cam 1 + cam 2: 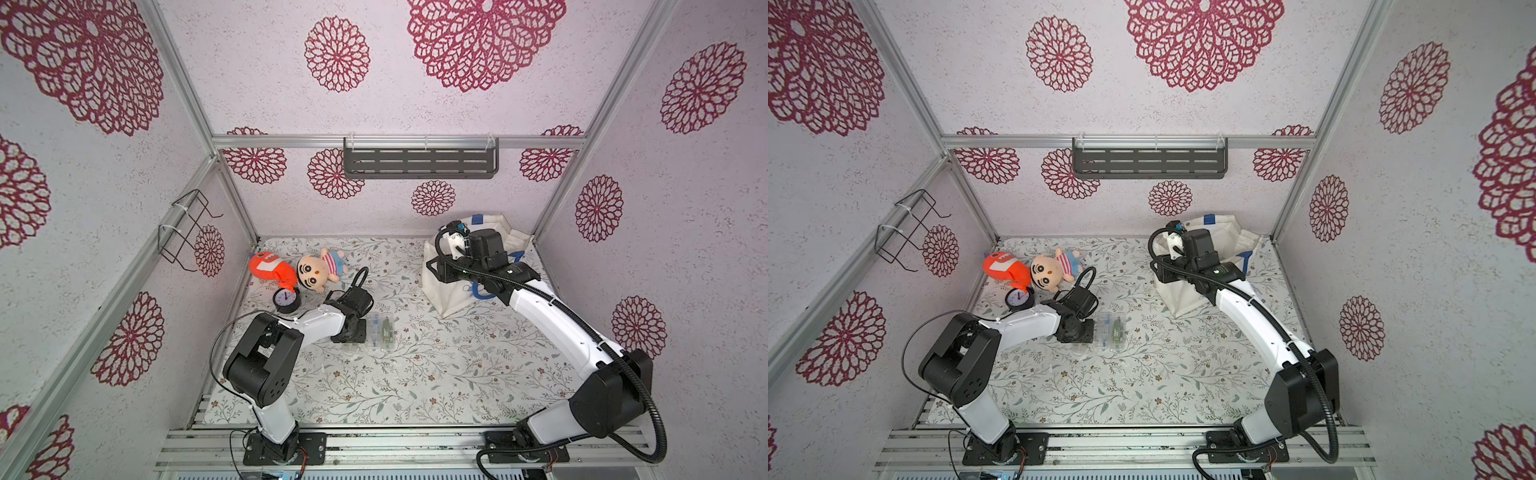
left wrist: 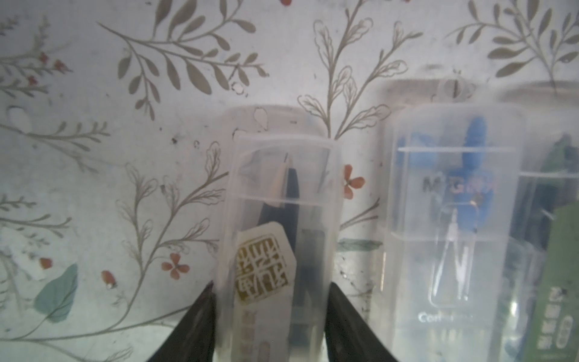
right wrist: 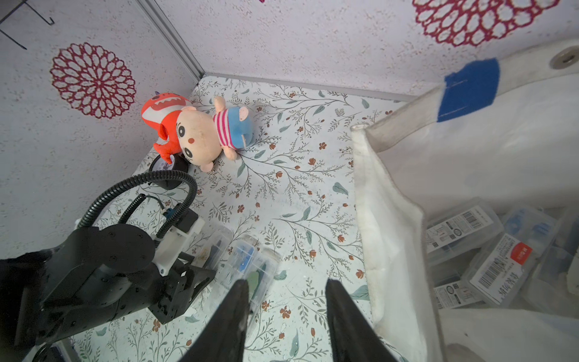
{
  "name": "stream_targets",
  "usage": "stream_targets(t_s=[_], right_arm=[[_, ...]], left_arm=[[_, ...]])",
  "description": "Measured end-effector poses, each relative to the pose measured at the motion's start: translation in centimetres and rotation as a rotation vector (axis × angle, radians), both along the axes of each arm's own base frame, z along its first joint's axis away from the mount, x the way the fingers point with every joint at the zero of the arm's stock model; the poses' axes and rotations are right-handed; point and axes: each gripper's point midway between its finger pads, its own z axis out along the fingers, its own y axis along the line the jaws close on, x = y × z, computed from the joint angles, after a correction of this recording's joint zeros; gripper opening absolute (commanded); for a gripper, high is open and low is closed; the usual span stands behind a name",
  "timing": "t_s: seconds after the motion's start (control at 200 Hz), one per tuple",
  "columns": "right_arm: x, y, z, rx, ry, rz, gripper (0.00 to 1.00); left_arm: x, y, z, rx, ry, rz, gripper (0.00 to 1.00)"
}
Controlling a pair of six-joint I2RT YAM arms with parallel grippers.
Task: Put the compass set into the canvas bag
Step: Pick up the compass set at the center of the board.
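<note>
left gripper (image 2: pixel 272 286) closing across the width of a clear plastic compass-set case (image 2: pixel 282 194) holding a dark blue compass, mid-way across the floral-print tabletop (image 1: pixel 415 374); it's not lifted yet. Long axis in line with the fingers, pencil tip pointing away from the wrist. Blue-compass case (image 2: pixel 454 203) and green-compass case (image 2: pixel 557 250) just beside, parallel. Further back, right gripper (image 3: pixel 285 282) part-open, empty, beside the rim of the cream-white canvas bag with blue handles (image 3: pixel 391 219); several boxed cases (image 3: pixel 498 266) already inside. Partway done: three sets left, this one still to carry and drop
</note>
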Motion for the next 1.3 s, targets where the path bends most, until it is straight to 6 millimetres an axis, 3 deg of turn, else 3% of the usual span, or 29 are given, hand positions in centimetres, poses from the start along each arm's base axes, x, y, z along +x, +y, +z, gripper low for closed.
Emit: stream_targets(t_s=[0.21, 0.315, 0.42, 0.585, 0.71, 0.881, 1.046, 1.301], right_arm=[[-0.5, 0.6, 0.0, 0.013, 0.008, 0.030, 0.45], [-0.9, 1.2, 0.1, 0.030, 0.017, 0.060, 0.45], [-1.4, 1.8, 0.0, 0.053, 0.039, 0.094, 0.46], [-1.7, 3.1, -1.4, 0.093, 0.108, 0.139, 0.45], [-2.0, 4.8, -2.8, 0.125, 0.169, 0.181, 0.49], [-3.3, 7.7, -3.0, 0.207, 0.230, 0.261, 0.54], [-4.5, 9.9, -2.7, 0.273, 0.264, 0.326, 0.62], [-5.2, 11.7, -3.9, 0.293, 0.318, 0.356, 0.56]], left_arm=[[-0.3, 0.2, 0.3, -0.011, -0.027, -0.003, 0.43], [-0.7, 0.3, 1.7, -0.028, -0.077, -0.026, 0.39], [-0.4, -0.7, 5.4, -0.066, -0.207, -0.105, 0.40], [0.5, -4.6, 13.0, -0.189, -0.466, -0.283, 0.41], [1.2, -6.1, 16.0, -0.239, -0.583, -0.357, 0.42], [1.6, -7.4, 16.8, -0.265, -0.628, -0.424, 0.41], [1.7, -8.1, 16.4, -0.273, -0.626, -0.458, 0.41], [1.7, -8.6, 16.9, -0.289, -0.641, -0.469, 0.41]])
